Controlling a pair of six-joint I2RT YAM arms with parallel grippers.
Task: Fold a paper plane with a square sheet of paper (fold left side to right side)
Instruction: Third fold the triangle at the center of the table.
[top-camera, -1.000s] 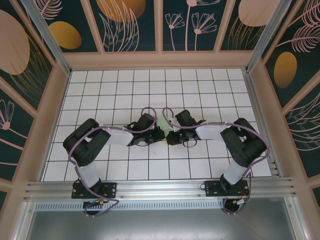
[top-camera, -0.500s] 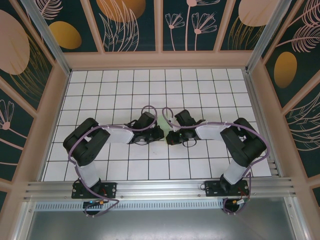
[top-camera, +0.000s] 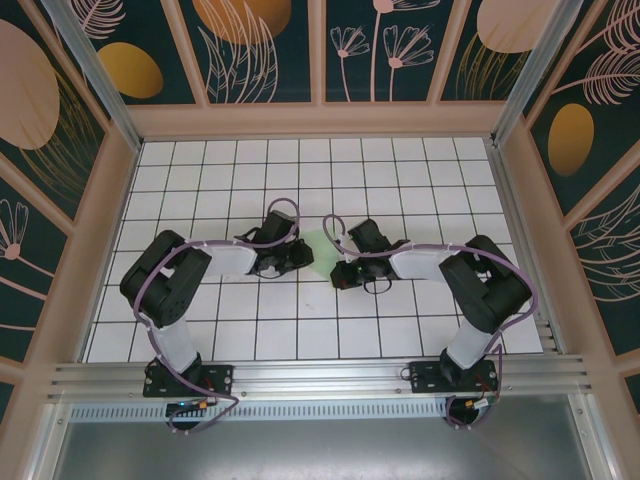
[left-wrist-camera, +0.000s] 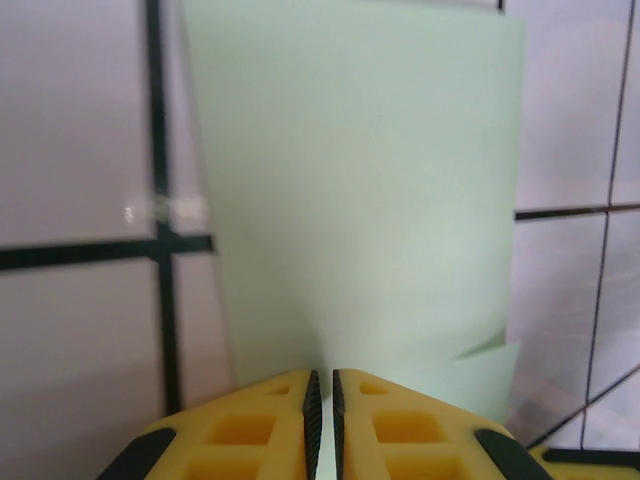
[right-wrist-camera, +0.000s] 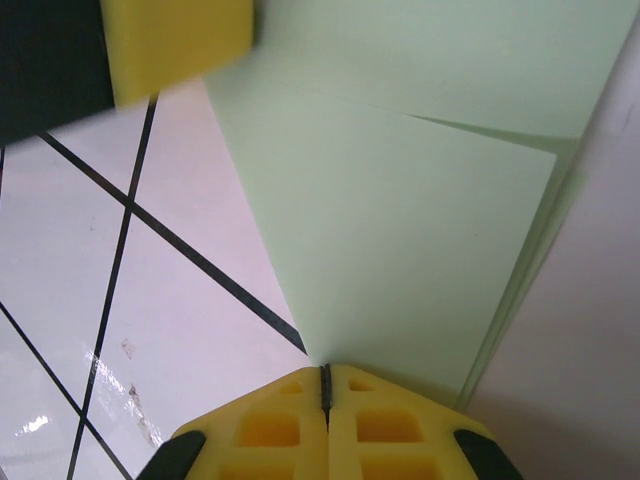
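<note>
Rig check, working outward from the arm bases.

- An aluminium rail (top-camera: 320, 378) runs across the view well short of the paper, carrying both black arm bases.
- The task's thing is a pale mint-green sheet of thin paper (top-camera: 318, 243). It is folded over on itself and sits about mid-table between the two claws.
- Left gripper (left-wrist-camera: 323, 390): just left of the paper. Its yellow fingers are drawn nearly together, with a thin dark slit between the pads. The paper's near edge runs right up to that slit. I cannot tell whether it is pinched there or only touching.
- Right gripper (right-wrist-camera: 325, 385): just right of the paper and a little nearer. The pads are pressed together and a tapering point of the paper runs into the seam between them, so I read it as clamped on the paper. From the right wrist I see two stacked layers with a diagonal folded edge across the top one.
- The white table with a black grid (top-camera: 400, 180) spreads on all sides of the paper. It is glossy, with small glare spots in the wrist views.
- Beyond the paper and to both sides, a beige frame (top-camera: 320, 120) borders the table. Above it are dark teal wall panels (top-camera: 260, 50) printed with pale flower outlines and orange ovals.
</note>
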